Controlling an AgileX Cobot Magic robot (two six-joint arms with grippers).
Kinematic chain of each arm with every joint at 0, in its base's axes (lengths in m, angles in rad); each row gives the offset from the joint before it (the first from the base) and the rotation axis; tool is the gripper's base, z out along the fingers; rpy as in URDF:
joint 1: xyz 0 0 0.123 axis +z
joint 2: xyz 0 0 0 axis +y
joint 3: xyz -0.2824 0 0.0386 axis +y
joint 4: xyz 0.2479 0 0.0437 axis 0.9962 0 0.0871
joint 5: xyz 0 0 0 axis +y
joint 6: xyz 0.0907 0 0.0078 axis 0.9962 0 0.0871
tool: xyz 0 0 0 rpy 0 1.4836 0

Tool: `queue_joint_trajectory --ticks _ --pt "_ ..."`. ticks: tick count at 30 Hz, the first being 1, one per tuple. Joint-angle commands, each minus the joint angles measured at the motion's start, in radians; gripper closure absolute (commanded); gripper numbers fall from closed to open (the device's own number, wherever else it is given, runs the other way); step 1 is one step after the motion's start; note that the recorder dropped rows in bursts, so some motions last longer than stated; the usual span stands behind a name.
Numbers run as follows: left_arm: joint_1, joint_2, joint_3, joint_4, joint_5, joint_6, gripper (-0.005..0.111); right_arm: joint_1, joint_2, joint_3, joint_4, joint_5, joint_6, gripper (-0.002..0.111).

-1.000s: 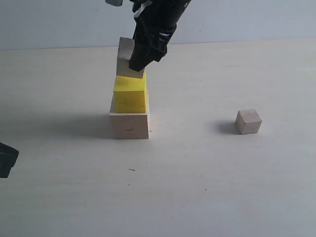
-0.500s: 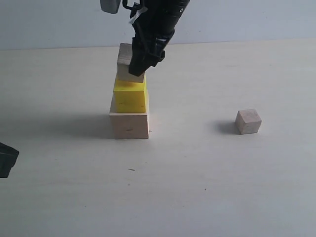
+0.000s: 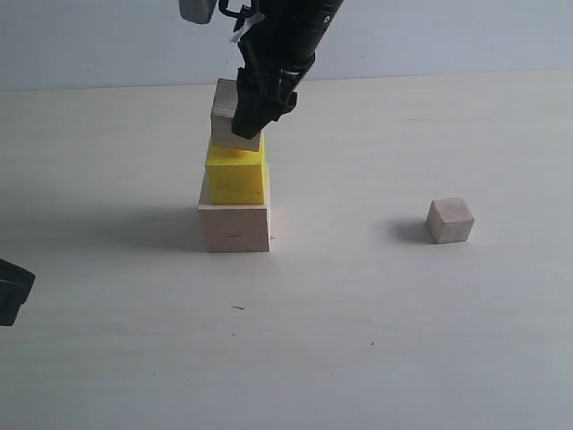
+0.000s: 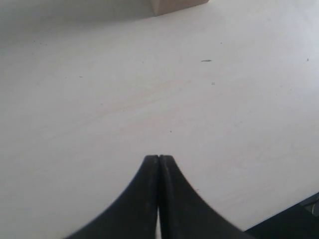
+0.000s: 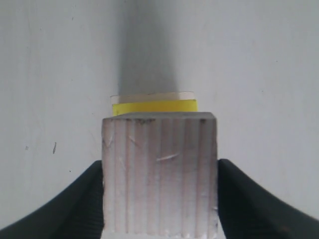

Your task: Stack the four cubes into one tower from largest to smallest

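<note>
Trouble if let go too soon. Gripping grainy medium pale wood cube (image 3: pixel 226 112) in right gripper (image 5: pixel 159 199), a bit crooked over bright yellow cube (image 3: pixel 236 179) on big pale wood cube (image 3: pixel 235 227), nearer far edge of table (image 3: pixel 376 340). Could slide off, bump both. Empty left gripper (image 4: pixel 159 164) pinched closed.

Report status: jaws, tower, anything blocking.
Left jaws shut, empty; right jaws clamped on medium cube. It sits at top of yellow cube on large cube, not released. Small cube apart on table; nothing blocking.
</note>
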Motion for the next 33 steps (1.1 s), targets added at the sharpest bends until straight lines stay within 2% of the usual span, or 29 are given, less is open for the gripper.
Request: queue_joint_trajectory --ticks 1,16,33 --pt "0.003 -0.006 0.005 -0.006 -0.003 0.006 0.106 0.009 -0.018 -0.005 0.0 -0.003 0.009 0.108" --pt "0.003 -0.006 0.005 -0.006 -0.001 0.006 0.106 0.027 -0.025 0.006 -0.032 -0.003 0.013 0.108" --pt "0.003 -0.006 0.005 -0.005 -0.003 0.024 0.106 0.027 -0.055 0.034 -0.029 -0.003 -0.097 0.108"
